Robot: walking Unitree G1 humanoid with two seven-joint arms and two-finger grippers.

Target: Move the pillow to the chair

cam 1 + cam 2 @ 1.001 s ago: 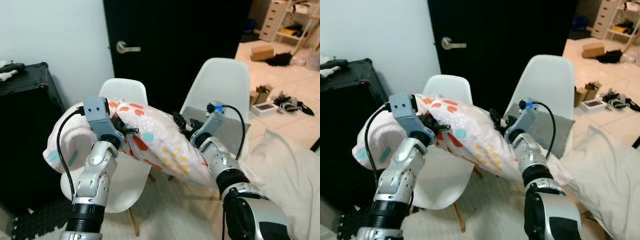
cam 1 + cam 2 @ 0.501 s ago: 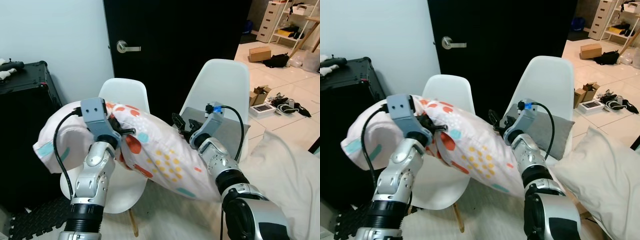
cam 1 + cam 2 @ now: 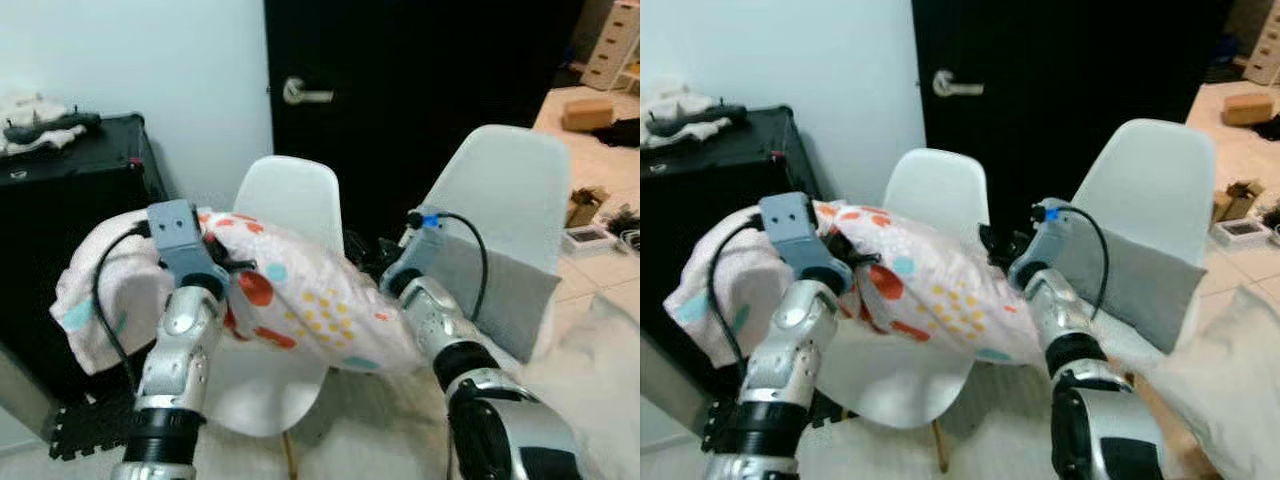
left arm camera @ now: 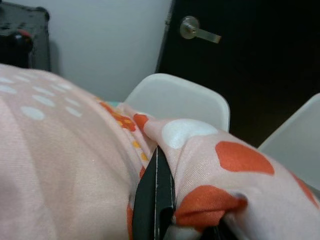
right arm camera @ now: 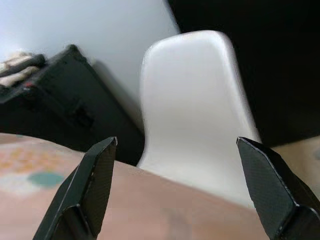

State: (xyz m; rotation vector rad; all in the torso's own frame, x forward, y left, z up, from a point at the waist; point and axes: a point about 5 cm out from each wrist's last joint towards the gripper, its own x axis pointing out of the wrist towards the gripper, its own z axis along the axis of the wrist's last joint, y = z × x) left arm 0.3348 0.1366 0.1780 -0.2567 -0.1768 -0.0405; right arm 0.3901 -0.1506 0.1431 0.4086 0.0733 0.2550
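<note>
Black fingers (image 4: 154, 200) of our left gripper (image 3: 232, 268) are pinched shut on a fold of the spotted pillow (image 3: 300, 300), while our right gripper (image 5: 175, 185) spreads its fingers wide against the pillow's far end. Both silver arms reach forward, bent at the elbow, holding the pillow in the air just above the seat of the left white chair (image 3: 290, 200). We judge this the carrying step nearly done; next we lower it onto the seat and let go.

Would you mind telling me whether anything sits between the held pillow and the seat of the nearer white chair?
Nothing visible does: the pillow hangs above the bare seat of the nearer white chair, pinched by the left end effector.
</note>
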